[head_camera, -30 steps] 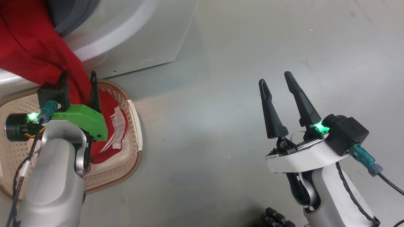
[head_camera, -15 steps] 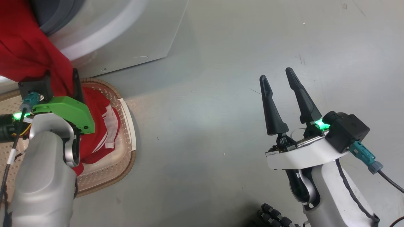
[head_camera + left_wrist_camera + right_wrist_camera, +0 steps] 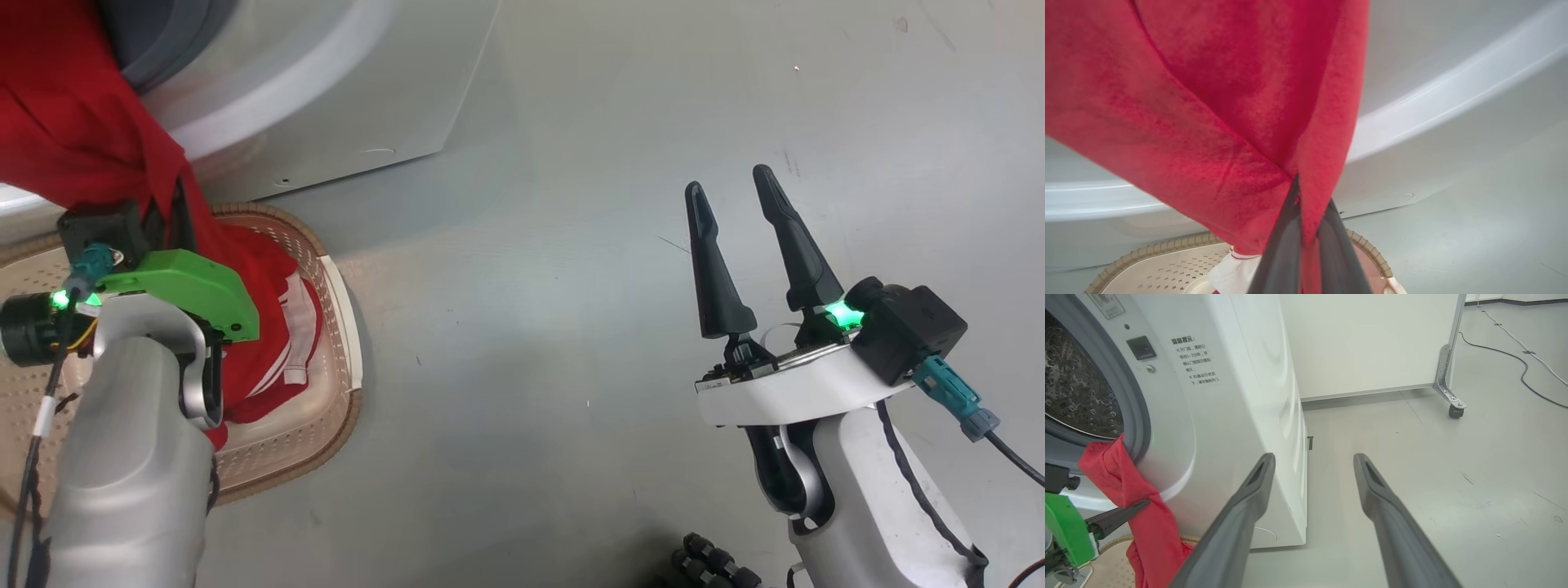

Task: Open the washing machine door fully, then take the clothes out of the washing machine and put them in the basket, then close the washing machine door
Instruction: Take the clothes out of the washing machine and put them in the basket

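Red clothes (image 3: 73,139) drape from the washing machine (image 3: 343,90) port toward the basket (image 3: 343,302), with the left gripper (image 3: 167,219) clamped on a hanging fold. It should pull down and outward until the tail clears, then release low. The right gripper (image 3: 729,181) hovers, fingers apart.

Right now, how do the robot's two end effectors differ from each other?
The left end effector is shut on the red clothes; the right end effector stands open and empty. The left is above the basket by the washing machine; the right is over the floor. The left carries a green bracket, the right a white bracket. Both have two long dark fingers.
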Robot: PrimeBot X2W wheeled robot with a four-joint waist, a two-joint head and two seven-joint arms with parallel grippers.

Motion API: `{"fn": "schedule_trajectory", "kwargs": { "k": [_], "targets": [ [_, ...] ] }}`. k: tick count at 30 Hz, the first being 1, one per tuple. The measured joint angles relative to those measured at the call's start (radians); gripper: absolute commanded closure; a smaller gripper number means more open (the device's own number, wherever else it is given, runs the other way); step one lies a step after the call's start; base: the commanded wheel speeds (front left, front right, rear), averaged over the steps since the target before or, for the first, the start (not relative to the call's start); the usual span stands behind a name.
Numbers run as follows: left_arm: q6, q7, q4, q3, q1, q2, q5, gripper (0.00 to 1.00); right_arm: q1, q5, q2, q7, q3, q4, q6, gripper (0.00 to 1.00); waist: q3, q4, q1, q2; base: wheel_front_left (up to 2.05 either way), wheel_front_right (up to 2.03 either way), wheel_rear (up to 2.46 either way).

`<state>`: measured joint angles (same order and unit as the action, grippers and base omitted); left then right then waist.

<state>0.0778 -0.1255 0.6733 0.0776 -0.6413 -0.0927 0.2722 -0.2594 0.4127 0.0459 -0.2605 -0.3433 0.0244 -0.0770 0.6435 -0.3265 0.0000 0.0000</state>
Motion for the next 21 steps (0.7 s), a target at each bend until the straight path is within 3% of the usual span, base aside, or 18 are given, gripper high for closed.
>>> {"fn": "schedule_trajectory", "kwargs": {
  "k": [8, 21],
  "targets": [
    [-0.032, -0.106, 0.01, 0.026, 0.003, 0.039, 0.016, 1.0, 0.0, -0.028, 0.0, 0.0, 0.029, -0.01, 0.0, 0.0, -0.025, 0.046, 0.0, 0.0, 0.0, 0.0, 0.0],
    [-0.067, -0.127, -0.048, 0.059, 0.067, 0.048, 0.009, 1.0, 0.006, -0.07, 0.001, 0.0, 0.049, -0.038, -0.001, 0.0, -0.101, 0.114, 0.0, 0.0, 0.0, 0.0, 0.0]
  ]
}}
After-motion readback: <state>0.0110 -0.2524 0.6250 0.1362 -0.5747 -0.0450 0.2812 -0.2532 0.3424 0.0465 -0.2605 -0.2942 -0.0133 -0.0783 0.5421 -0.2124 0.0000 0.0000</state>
